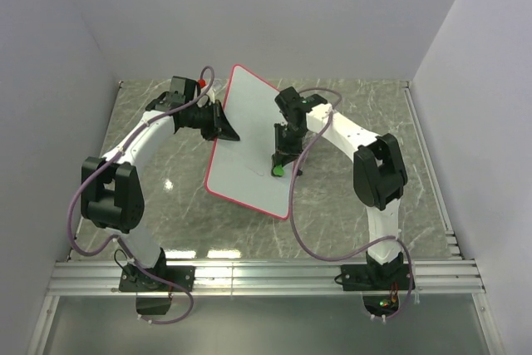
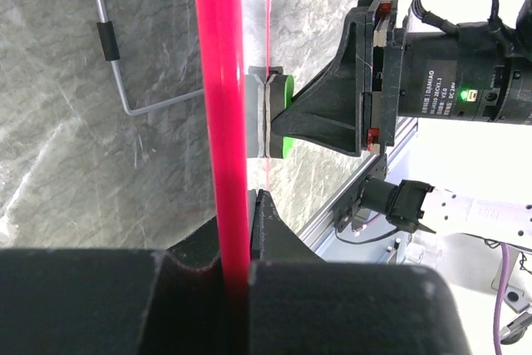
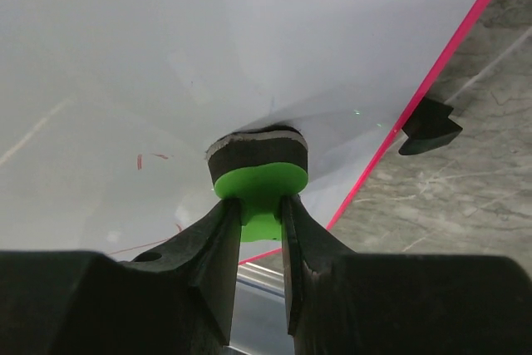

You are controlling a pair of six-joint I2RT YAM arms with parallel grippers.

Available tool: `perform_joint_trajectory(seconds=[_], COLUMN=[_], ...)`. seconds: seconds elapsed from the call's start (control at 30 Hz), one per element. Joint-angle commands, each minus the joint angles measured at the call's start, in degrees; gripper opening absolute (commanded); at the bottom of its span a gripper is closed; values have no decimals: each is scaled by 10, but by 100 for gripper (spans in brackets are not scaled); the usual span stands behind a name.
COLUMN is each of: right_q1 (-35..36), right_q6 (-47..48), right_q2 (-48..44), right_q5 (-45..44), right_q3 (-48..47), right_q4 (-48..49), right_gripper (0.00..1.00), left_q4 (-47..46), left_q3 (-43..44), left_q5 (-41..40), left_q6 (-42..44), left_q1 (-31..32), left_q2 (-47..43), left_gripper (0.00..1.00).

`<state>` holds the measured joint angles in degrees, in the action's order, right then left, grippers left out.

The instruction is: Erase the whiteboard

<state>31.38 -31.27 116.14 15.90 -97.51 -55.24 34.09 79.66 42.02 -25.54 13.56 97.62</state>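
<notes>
**Marble table: board pinched at one edge, eraser pressed to its face**

Grey veined marble covers the table (image 1: pixel 424 205) you are working over, with white walls around it. Nearest you, the whiteboard (image 1: pixel 249 143) has its lower red-rimmed edge about midway across the table, between your two arms. Your right gripper (image 1: pixel 281 165) comes down onto the board's right half. Its jaws are clenched on the stem of the green eraser (image 3: pixel 258 176), whose dark pad lies flat against the white face. Faint red marks (image 3: pixel 150 158) show just left of the pad. Farther in, your left gripper (image 1: pixel 224 125) meets the board's left edge. From that wrist you see the red rim running straight between the jaws, which grasp it. The board's far corner reaches toward the back wall. You cannot tell from these views how far it is lifted off the table.
</notes>
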Motion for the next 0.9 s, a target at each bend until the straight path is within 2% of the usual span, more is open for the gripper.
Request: perform_joint_trajectory(seconds=[0.0, 0.33, 0.5, 0.6, 0.73, 0.87], right_q1=[18, 27, 40, 54, 83, 103], right_q6=[-19, -27, -29, -33, -37, -34], right_q2=[26, 34, 0, -31, -77, -108], right_q5=[-20, 17, 33, 44, 72, 99], right_q3=[-45, -137, -88, -24, 27, 26], right_q4=[104, 120, 150, 170, 225, 254], right_gripper=[0, 0, 0, 0, 0, 0], left_q4=[66, 64, 63, 63, 62, 61], left_q3=[-34, -30, -28, -29, -29, -27], left_q5=[-81, -79, -82, -87, -93, -98], left_q6=[76, 81, 81, 82, 81, 80], left_q1=[59, 60, 60, 60, 60, 60], left_q2=[13, 21, 26, 28, 32, 40], left_gripper=[0, 0, 0, 0, 0, 0])
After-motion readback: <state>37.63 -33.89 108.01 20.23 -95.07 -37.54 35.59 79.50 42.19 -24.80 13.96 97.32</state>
